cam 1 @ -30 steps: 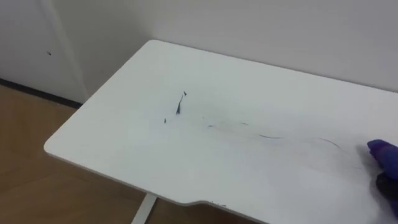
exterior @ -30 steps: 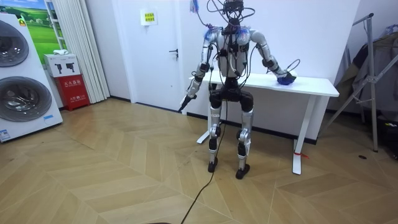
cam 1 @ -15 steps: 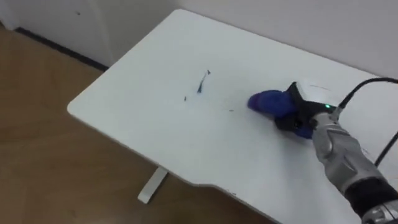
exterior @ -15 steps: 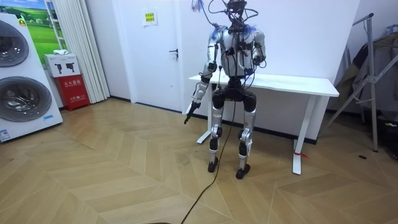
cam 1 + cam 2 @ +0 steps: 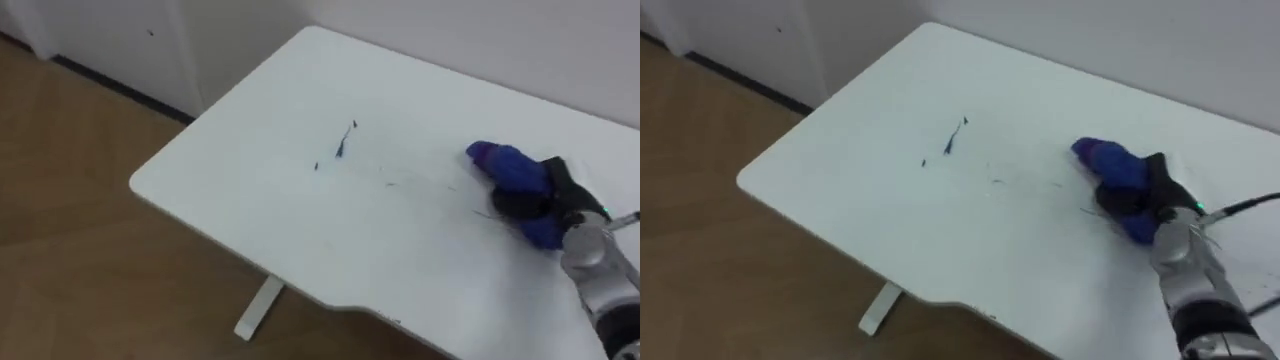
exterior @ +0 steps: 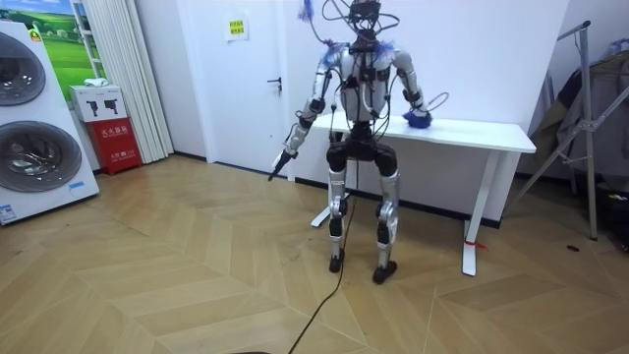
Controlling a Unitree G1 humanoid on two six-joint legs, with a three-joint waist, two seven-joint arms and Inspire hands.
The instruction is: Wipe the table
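One idle left robot hand (image 6: 283, 162) hangs off the left end of the tabletop (image 5: 230, 190), its grip open. Dark marks (image 5: 346, 140) lie mid-surface, and faint streaks (image 5: 390, 183) trail right to the blue cloth (image 5: 505, 170), held on the tabletop in the curled fingers of the right robot hand (image 5: 535, 203). To wipe well, press the cloth flat and sweep left, fully across the marks.

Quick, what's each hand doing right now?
Left hand: hanging idle, open.
Right hand: closed on the blue cloth on the table.
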